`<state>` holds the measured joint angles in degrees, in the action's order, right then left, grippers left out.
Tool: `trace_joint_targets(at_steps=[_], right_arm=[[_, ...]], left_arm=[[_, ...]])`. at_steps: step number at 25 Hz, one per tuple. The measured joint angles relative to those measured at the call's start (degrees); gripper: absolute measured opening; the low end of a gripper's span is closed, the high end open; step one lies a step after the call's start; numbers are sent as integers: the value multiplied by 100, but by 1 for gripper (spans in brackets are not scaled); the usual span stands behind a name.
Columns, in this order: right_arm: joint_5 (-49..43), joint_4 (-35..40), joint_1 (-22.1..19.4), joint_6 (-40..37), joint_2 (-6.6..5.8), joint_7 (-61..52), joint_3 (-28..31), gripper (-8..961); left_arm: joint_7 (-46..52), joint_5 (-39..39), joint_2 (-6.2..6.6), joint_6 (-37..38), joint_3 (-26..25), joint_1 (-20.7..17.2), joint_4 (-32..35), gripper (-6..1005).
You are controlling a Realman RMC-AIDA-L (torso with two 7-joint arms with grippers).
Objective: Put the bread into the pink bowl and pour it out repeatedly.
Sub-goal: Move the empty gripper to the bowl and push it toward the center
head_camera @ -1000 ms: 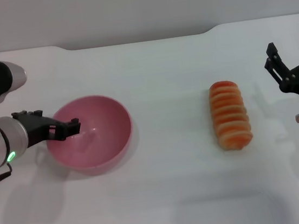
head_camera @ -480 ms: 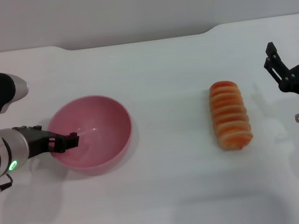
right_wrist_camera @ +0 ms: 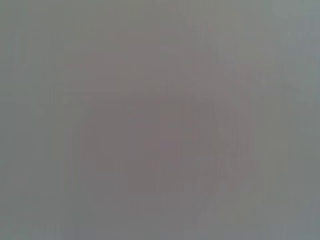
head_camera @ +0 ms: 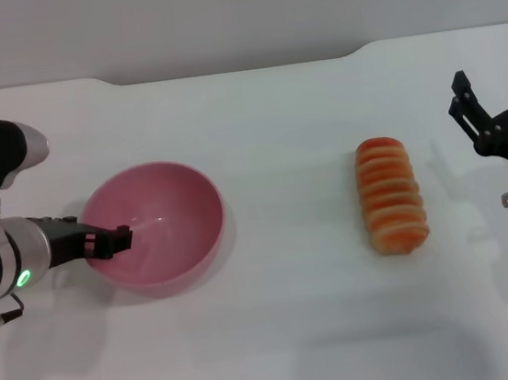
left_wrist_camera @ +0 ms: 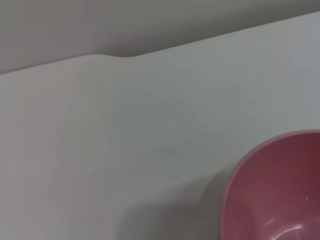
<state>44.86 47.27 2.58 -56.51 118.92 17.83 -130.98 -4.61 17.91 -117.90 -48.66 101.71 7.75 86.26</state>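
— The bread (head_camera: 391, 195)? It's lying flat on the white table (head_camera: 272, 113), well over on the robot's right side, striped orange top facing up, its long axis running away from the robot. Nothing is touching it.

— And the pink bowl (head_camera: 161, 222)?

— Upright on the robot's left half of the table, well apart from the loaf, with nothing inside. The left wrist camera catches only a curved slice of its rim and inner wall (left_wrist_camera: 272, 192).

— Which arm is at it?

— The left gripper (head_camera: 116, 239). It comes in low from the left edge, and its dark tip sits right at the bowl's near-left rim, seemingly over the lip. From here I cannot tell for sure how far open the fingers are at that rim, or whether they actually pinch it.

— The other one?

— The right gripper (head_camera: 493, 86) hangs at the far right edge of the table, beside the bread but clear of it. Its two black fingers stand spread wide, holding nothing.
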Motion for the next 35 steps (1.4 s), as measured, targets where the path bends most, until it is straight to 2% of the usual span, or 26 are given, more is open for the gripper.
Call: trace_joint_targets(at_steps=[2,8,13,27,31,33,35], right_arm=[[0,10,-4,1,0,1,7,739],[-7,35,-14,0,0,1,24,735],[-11,37,-15,0,0,1,32,731],[-11,133,-12,105,-7,1,47,721],[-17,633,-75,892,-45,84,304,718],[-27,1194,-178,1822,-51,331,680,716],[-28,1967,-271,3282,-38,626,1288,715]], left_arm=[[-6,90,0,22,-47,-7,0,832],[-67,322,1,49,-146,15,-7,602],[-69,332,4,49,-154,62,-15,362],[-90,342,4,136,-109,111,-15,90],[-88,430,2,100,-167,173,31,49],[-88,475,9,90,-209,222,56,48],[-86,487,5,67,-235,287,62,48]])
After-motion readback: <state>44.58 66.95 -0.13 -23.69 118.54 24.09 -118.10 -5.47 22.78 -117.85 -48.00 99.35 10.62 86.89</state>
